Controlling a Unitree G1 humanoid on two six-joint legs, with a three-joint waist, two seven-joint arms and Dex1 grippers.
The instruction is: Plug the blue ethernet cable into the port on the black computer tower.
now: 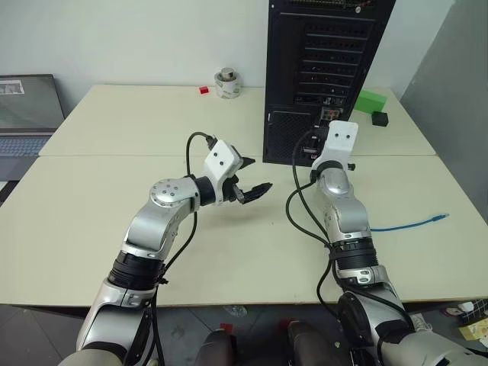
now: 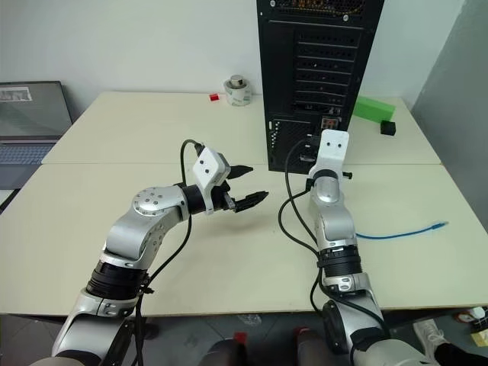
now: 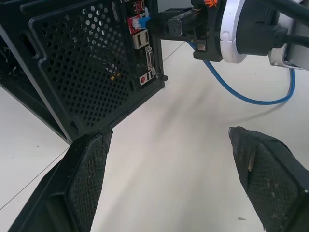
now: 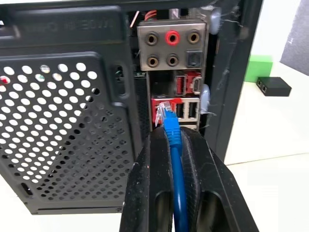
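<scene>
2 cream tables (image 1: pixel 152 229) pushed together carry the black computer tower (image 1: pixel 328 53), standing upright at the far side. The right tool (image 4: pixel 170 137) is clamped on the blue ethernet cable (image 4: pixel 176 174) just behind its clear plug (image 4: pixel 164 112), which sits at the tower's rear sockets; the cable's rest trails across the table. The left tool (image 1: pixel 248 181) hovers nearby, fingers (image 3: pixel 82 179) spread apart, holding nothing.

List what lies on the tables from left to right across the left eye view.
grey laptop → small red block → roll of tape → black computer tower → green block → small black box → free end of the blue ethernet cable.
</scene>
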